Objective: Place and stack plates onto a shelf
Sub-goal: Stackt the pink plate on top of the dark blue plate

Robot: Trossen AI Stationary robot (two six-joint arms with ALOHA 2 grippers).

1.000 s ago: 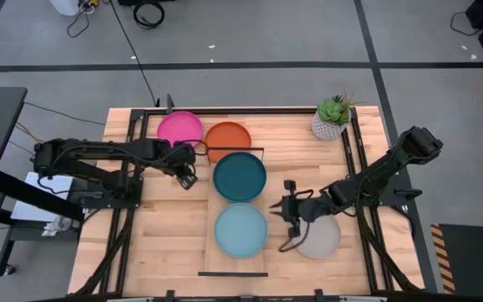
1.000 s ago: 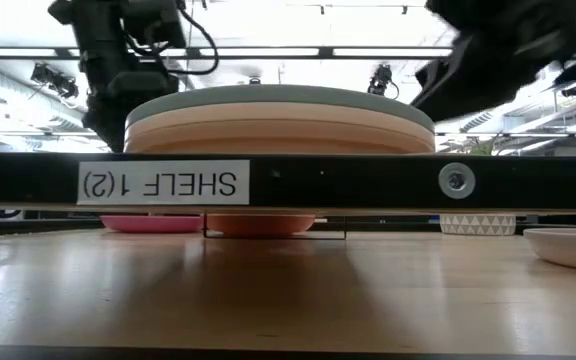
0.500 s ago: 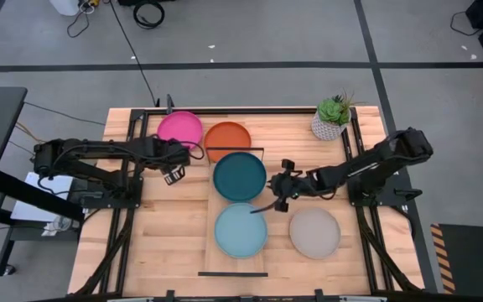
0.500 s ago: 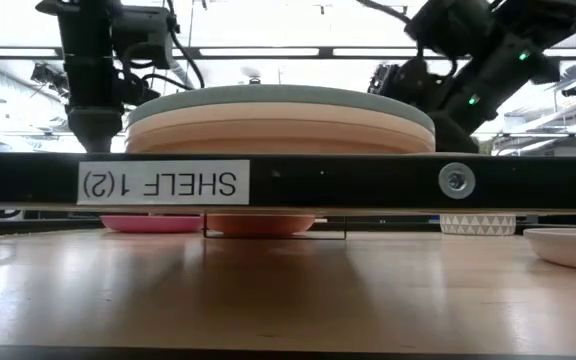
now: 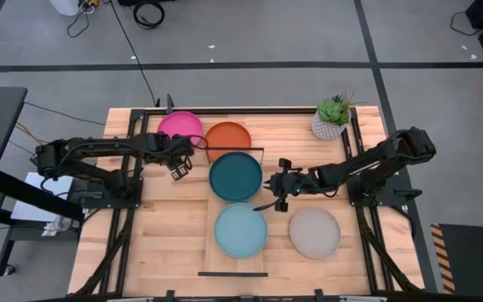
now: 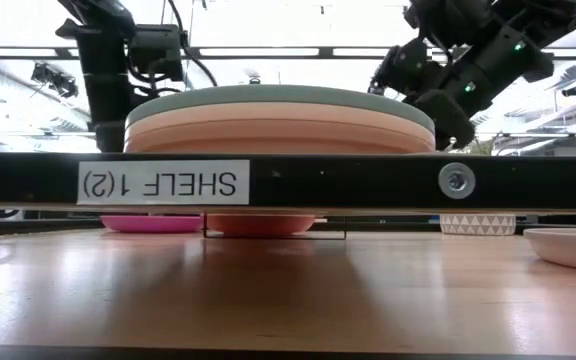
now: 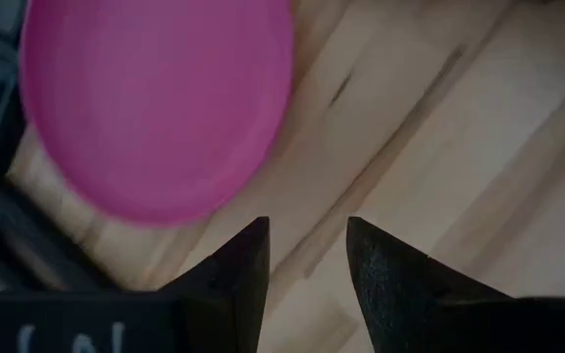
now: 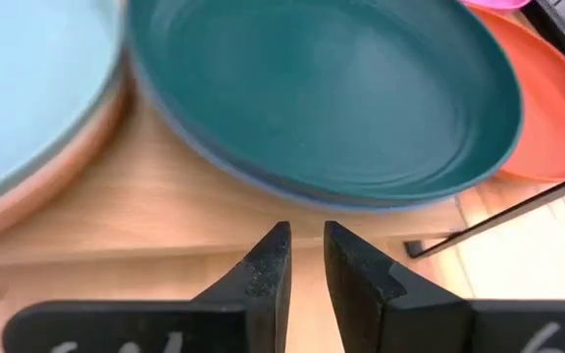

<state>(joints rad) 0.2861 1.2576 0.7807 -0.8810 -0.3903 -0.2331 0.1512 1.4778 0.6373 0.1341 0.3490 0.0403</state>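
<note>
The dark teal plate (image 5: 236,176) lies on a blue plate (image 8: 214,165) at the far end of the shelf (image 5: 211,206). The light teal plate (image 5: 241,230) tops a stack of cream and tan-orange plates (image 6: 278,128) at the shelf's near end. My right gripper (image 5: 272,186), fingers all but shut and empty, stands slanting down at the dark teal plate's right rim (image 8: 302,191). My left gripper (image 5: 179,168) is slightly open and empty over bare wood, just near of the pink plate (image 5: 179,128). The orange plate (image 5: 227,138) and grey plate (image 5: 314,232) lie on the table. My right gripper's fingertips (image 8: 275,240) point slanting down from the table's right at the right rim of the dark teal and blue plates. A thin strip of wood shows between tips and rim. I cannot tell whether they touch.
A potted plant (image 5: 332,117) stands at the far right corner. The shelf's black wire rail (image 5: 235,151) crosses between the orange and dark teal plates. A black bar labelled SHELF (image 6: 158,183) runs across the low view. Bare tabletop lies at the near left.
My right gripper has gone from over the grey plate toward the far and left, up to the dark teal plate's right rim. The dark teal plate has slid a little toward the table's left. My left gripper has drifted toward the pink plate.
</note>
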